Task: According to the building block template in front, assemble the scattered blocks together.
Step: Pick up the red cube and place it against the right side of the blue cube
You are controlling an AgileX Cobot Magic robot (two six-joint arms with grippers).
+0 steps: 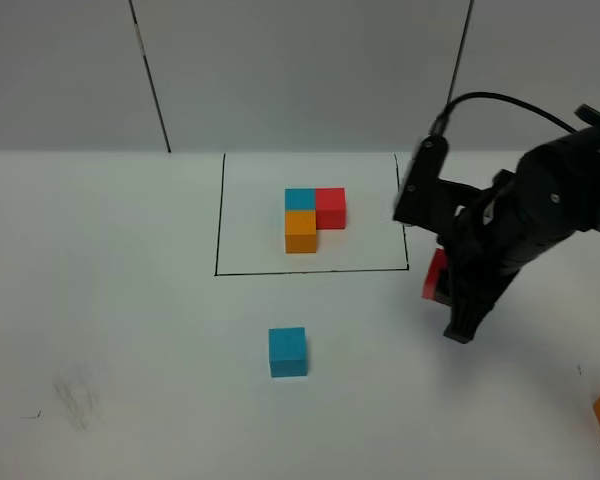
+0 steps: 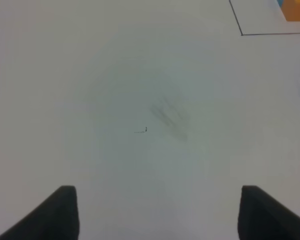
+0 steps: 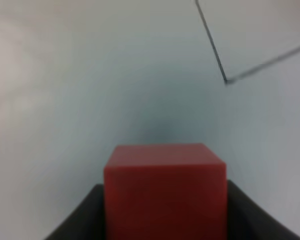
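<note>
Red cube (image 3: pixel 165 192) clamped in right jaws; left jaws apart, empty. Risk judged: blue cube (image 1: pixel 287 351) knocked askew if red is lowered too close or rotated.

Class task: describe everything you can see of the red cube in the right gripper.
The red cube is a small, plain matte block with even faces and crisp edges. The dark fingers of the right gripper clamp two opposite sides. In the high view it sits just outside the near right corner of the black drawn frame. It is held clear of the table.
</note>
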